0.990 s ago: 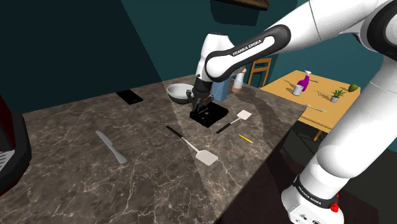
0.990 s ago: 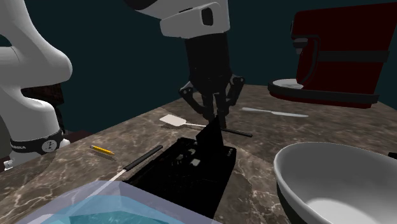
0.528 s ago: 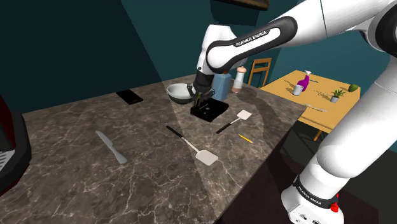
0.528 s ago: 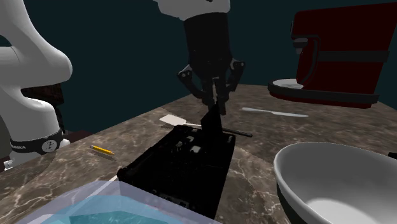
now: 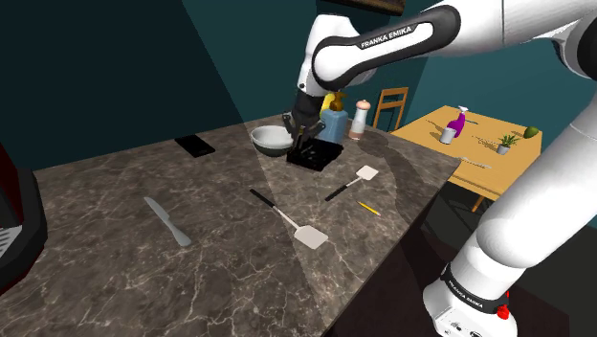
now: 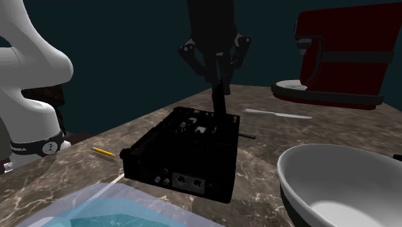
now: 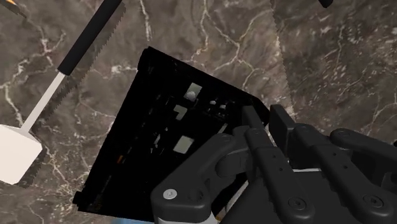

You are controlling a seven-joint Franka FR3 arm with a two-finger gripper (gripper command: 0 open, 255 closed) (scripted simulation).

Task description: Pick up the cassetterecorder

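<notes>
Pinching the black recorder (image 6: 187,151) by one edge at the second exterior view's centre, the pincer (image 6: 219,98) held it tilted above the marble bench (image 5: 115,278), near a bowl (image 5: 268,132).

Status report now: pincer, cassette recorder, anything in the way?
Pincer shut on cassette recorder. Recorder hangs tilted above marble counter. Bowl close beside.

Dark marble counter (image 5: 96,258). Grey knife (image 5: 167,222) toward shoulder view's left. White spatula (image 5: 308,235) near counter's middle; second spatula (image 5: 362,174) near yellow pencil (image 5: 368,207). Pale bowl (image 5: 268,140) toward far edge. Red coffee machine (image 6: 341,55) on counter. Purple spray bottle (image 5: 458,121), small potted plant (image 5: 504,144) on wooden table (image 5: 421,129) beyond.
</notes>
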